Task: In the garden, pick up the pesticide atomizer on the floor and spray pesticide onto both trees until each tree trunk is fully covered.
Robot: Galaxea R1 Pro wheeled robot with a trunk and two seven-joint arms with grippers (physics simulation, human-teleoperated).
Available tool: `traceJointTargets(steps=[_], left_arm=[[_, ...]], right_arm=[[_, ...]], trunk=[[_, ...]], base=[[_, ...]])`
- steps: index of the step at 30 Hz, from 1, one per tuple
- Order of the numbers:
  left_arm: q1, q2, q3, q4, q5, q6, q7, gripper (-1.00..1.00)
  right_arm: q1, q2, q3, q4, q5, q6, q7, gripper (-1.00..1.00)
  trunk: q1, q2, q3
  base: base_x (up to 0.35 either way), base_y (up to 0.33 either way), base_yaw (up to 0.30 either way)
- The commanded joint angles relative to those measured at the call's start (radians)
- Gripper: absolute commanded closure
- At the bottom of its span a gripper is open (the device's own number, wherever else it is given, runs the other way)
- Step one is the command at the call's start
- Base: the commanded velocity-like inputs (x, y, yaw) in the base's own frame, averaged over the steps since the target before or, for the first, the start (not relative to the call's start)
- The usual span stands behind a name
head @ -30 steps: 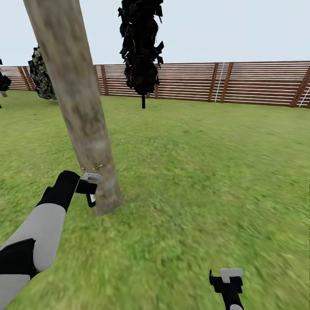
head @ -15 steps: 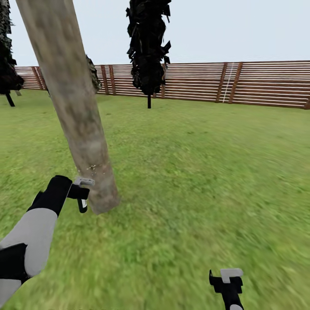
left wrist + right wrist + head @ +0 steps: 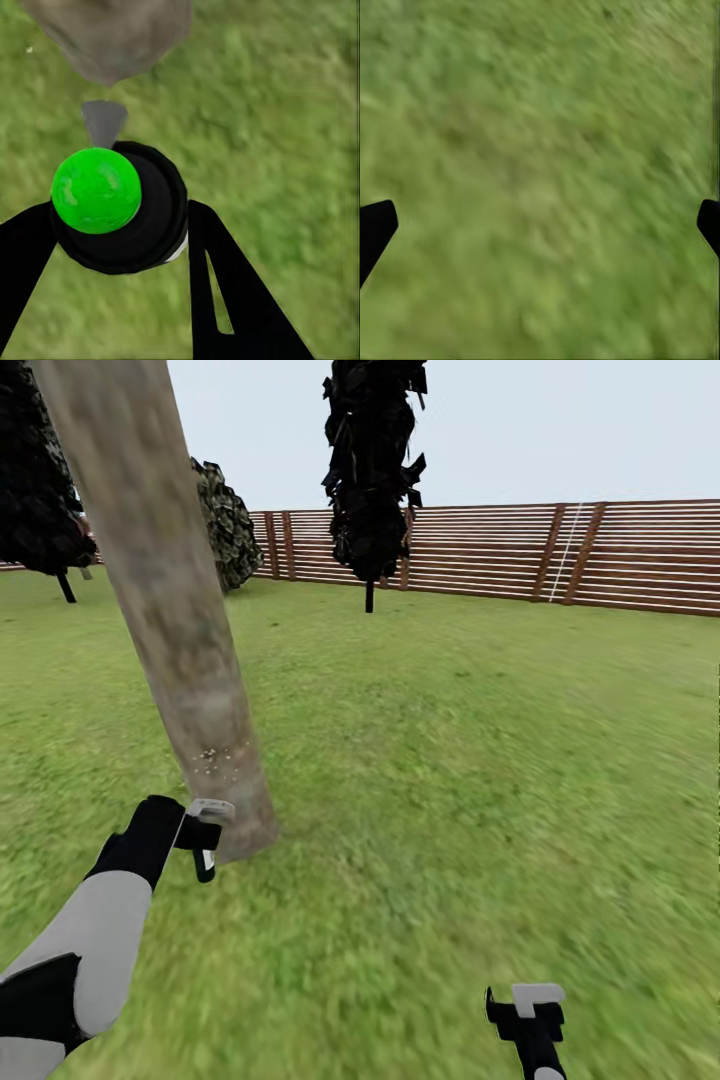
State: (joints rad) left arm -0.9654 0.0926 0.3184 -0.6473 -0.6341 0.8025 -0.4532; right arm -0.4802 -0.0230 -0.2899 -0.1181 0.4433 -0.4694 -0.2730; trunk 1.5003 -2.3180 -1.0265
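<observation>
A thick, mottled beige-grey tree trunk leans up from the grass at the left. A small patch of white pesticide specks sits low on it. My left gripper hangs just beside the trunk's base, shut on the pesticide atomizer, a black round body with a bright green ball on it. The atomizer's grey nozzle points at the trunk's foot. My right gripper is low at the front right, open over bare grass, its fingertips wide apart.
Green lawn spreads to the right and ahead. A brown slat fence closes the far side. Two near-black column trees and a mottled dark bush stand near it.
The whole view has swung left, so the fence and dark trees sit further right. My left gripper with the atomizer stays by the trunk's base. The speck patch has grown slightly.
</observation>
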Motion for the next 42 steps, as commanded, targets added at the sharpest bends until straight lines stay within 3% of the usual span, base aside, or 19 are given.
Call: traceJointTargets(steps=[1, 3, 7, 9, 11, 14, 17, 33, 37, 42], left_arm=[[0.000, 0.000, 0.000, -0.002, -0.001, 0.000, 0.000, 1.00], [0.002, 0.010, 0.006, -0.003, -0.002, 0.000, 0.000, 1.00], [0.016, 0.077, 0.092, -0.003, -0.001, -0.003, 0.039, 1.00], [0.034, 0.088, 0.111, -0.003, 0.000, -0.005, 0.047, 1.00], [0.042, 0.077, 0.114, 0.009, 0.002, -0.033, 0.050, 1.00], [0.043, 0.035, 0.120, 0.028, 0.003, -0.103, 0.081, 1.00], [0.043, 0.004, 0.123, 0.028, 0.004, -0.113, 0.119, 1.00], [0.044, 0.003, 0.120, 0.011, 0.001, -0.116, 0.140, 1.00], [0.107, 0.006, 0.119, 0.011, 0.003, -0.121, 0.140, 1.00], [0.121, -0.024, 0.122, 0.031, 0.019, -0.199, 0.141, 1.00]], right_arm=[[0.000, 0.000, 0.000, 0.000, 0.000, 0.000, 0.000, -1.00], [0.000, 0.000, 0.000, 0.000, 0.000, 0.000, 0.000, -1.00], [0.000, 0.000, 0.000, 0.000, 0.000, 0.000, 0.000, -1.00], [0.000, 0.000, 0.000, 0.000, 0.000, 0.000, 0.000, -1.00], [0.000, 0.000, 0.000, 0.000, 0.000, 0.000, 0.000, -1.00], [0.000, 0.000, 0.000, 0.000, 0.000, 0.000, 0.000, -1.00], [0.000, 0.000, 0.000, 0.000, 0.000, 0.000, 0.000, -1.00], [0.000, -0.004, 0.000, 0.000, 0.000, 0.000, -0.001, -1.00], [0.000, -0.004, 0.000, 0.000, 0.000, 0.000, 0.000, -1.00], [0.000, -0.003, 0.000, 0.000, 0.000, 0.000, 0.000, -1.00]], trunk=[[0.000, 0.000, 0.000], [0.000, 0.000, 0.000], [0.000, 0.000, 0.000], [0.000, 0.000, 0.000], [0.000, 0.000, 0.000], [0.000, 0.000, 0.000], [0.000, 0.000, 0.000], [0.000, 0.000, 0.000], [0.000, 0.000, 0.000], [0.000, 0.000, 0.000]], base=[[0.008, -0.275, 0.000], [0.052, -0.276, 0.000], [0.105, -0.184, 0.000], [0.024, -0.035, 0.003], [0.004, -0.006, 0.147], [0.001, -0.001, 0.256], [0.000, 0.000, 0.275], [0.192, 0.107, 0.072], [0.013, 0.012, 0.000], [0.000, 0.000, 0.000]])
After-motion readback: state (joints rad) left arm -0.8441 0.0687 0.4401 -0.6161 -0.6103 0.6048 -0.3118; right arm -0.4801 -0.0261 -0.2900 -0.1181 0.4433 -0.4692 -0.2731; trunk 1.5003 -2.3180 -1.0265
